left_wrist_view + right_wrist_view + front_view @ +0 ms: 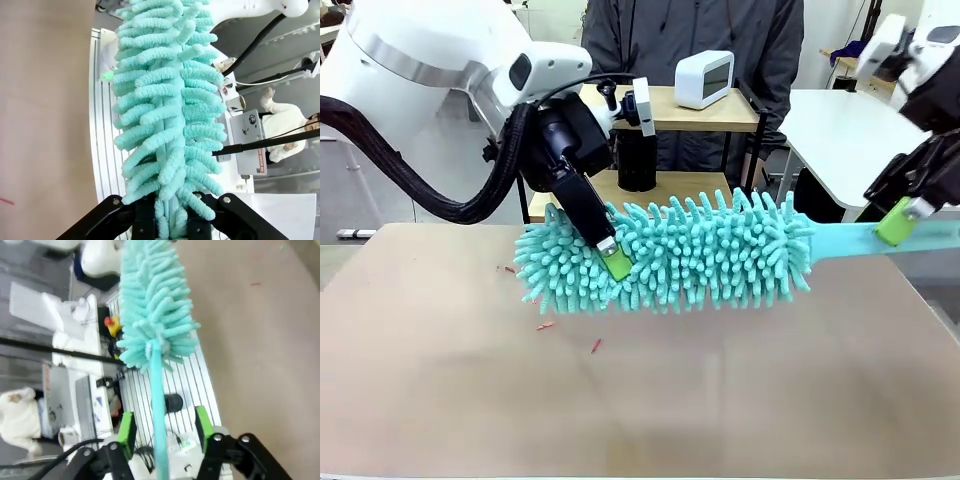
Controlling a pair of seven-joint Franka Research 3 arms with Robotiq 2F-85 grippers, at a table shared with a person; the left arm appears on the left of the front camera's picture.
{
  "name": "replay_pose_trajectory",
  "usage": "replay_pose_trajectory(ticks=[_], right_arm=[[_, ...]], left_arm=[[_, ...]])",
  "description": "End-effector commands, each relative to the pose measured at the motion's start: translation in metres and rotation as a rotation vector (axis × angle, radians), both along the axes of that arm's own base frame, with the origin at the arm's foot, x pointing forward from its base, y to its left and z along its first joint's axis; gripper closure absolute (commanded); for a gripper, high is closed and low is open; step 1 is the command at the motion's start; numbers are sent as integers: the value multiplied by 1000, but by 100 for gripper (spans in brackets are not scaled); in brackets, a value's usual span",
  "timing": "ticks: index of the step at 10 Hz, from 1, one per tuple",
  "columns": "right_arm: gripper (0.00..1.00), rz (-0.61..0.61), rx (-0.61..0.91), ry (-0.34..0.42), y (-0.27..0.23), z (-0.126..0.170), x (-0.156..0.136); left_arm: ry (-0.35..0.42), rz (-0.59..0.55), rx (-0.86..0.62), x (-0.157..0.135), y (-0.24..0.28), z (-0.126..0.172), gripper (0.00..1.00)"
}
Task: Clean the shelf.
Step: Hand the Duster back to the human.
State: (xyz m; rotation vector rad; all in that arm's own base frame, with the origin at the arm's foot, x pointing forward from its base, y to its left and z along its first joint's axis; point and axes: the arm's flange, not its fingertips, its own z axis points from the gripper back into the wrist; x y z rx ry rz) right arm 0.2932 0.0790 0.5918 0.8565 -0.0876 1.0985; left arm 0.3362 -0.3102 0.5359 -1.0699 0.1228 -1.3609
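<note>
A teal fluffy duster hangs level above the tan table, in front of the shelf, a two-board wooden rack in a black frame. My left gripper is shut on the left end of the duster's head; in the left wrist view the duster runs up from that gripper. At the right, my right gripper is open around the flat teal handle. In the right wrist view the handle passes between the spread green pads of the right gripper, with gaps on both sides.
A white box-shaped device stands on the shelf's top board and a black cylinder on the lower one. A person stands behind the shelf. Small red bits lie on the table. A white table is at the back right.
</note>
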Motion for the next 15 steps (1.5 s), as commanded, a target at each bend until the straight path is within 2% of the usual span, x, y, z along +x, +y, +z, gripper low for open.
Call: replay_pose_trajectory(ticks=[1,2,3,4,5,6,7,8,9,10,11,12,13,14,15], right_arm=[[0,-285,257,-37,-46,1,-4],[0,-460,497,-37,-88,1,-7],[0,-643,732,-6,-133,-4,-12],[0,-834,897,65,-174,-22,-18],[0,-934,872,141,-191,-46,-21],[0,-1038,744,178,-195,-75,-22],[0,-1022,659,223,-189,-99,-23],[0,-737,604,152,-218,-57,-29],[0,-737,604,152,-218,-57,-29],[0,-737,604,152,-218,-57,-29],[0,-737,604,152,-218,-57,-29],[0,-737,604,152,-218,-57,-29],[0,-737,604,152,-218,-57,-29],[0,-737,604,152,-218,-57,-29],[0,-737,604,152,-218,-57,-29]], left_arm=[[-43,-47,-46,-13,36,12,100],[-45,-83,-68,-22,64,20,100],[-72,-58,-61,-29,92,25,100],[-97,19,-84,-34,125,28,100],[-132,180,-182,-38,157,36,100],[-161,353,-347,-47,197,49,100],[-174,672,-482,-55,242,60,100],[-183,970,-632,-66,290,68,100],[-192,1076,-805,-73,335,68,100],[-45,1246,-863,-68,372,59,100],[143,1356,-823,-57,403,41,100],[382,1476,-660,-35,426,14,100],[575,1559,-521,-19,439,-13,100],[709,1588,-430,-8,448,-35,100],[797,1599,-369,1,451,-50,100]])
